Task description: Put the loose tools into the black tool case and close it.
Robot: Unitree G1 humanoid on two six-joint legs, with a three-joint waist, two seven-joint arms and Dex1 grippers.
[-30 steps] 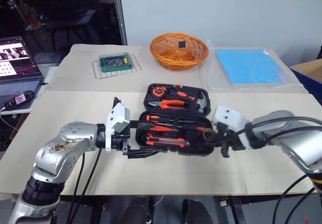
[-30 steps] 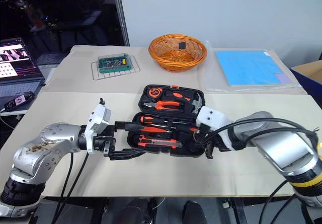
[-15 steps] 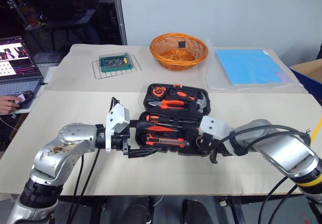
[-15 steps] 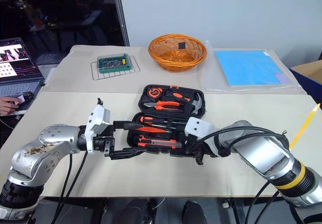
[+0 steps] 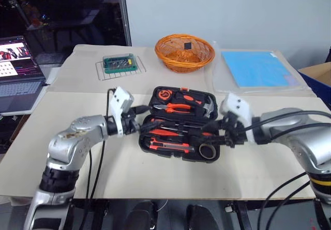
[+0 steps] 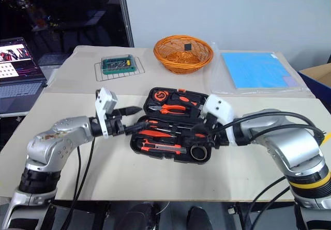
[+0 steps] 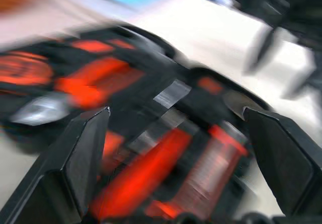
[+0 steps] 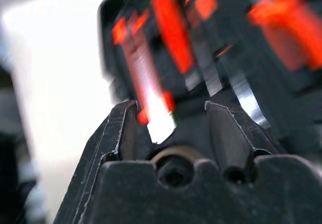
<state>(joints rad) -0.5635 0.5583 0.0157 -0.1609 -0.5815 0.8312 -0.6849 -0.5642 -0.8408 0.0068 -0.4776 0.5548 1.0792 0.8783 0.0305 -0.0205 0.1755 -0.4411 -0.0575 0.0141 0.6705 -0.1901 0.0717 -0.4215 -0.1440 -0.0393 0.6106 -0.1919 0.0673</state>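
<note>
The black tool case (image 5: 179, 124) lay open in the middle of the tabletop (image 5: 155, 181), with its two halves spread flat and the hinge between them. I judged that the filling part was nearly done or done: two orange-and-black-handled screwdrivers (image 5: 168, 133) and the orange-black utility knife (image 5: 166, 146) lay in the recesses of the near half, and the small greyish tape roll (image 5: 207, 151) sat at its right near corner. The thin all-orange screwdriver I could not pick out. No loose tool lay on the tabletop around the case. What was left, as it seemed to me, was to fold the far half over and press the latch.

The left pincer (image 6: 130, 127) was at the left end of the case, its fingers spread wide with nothing between them. The right pincer (image 5: 214, 134) was over the right end, near the tape roll, fingers parted and empty.

The case was of hard moulded plastic, matt, with rounded corners and shaped hollows. The handles looked smooth and rubbery, the shafts were bright metal. The far half held pliers (image 5: 177, 106) and a hammer (image 5: 206, 106) with a shiny head. The tabletop was pale and plain. Behind stood an orange wicker basket (image 5: 184, 51), openly woven.
</note>
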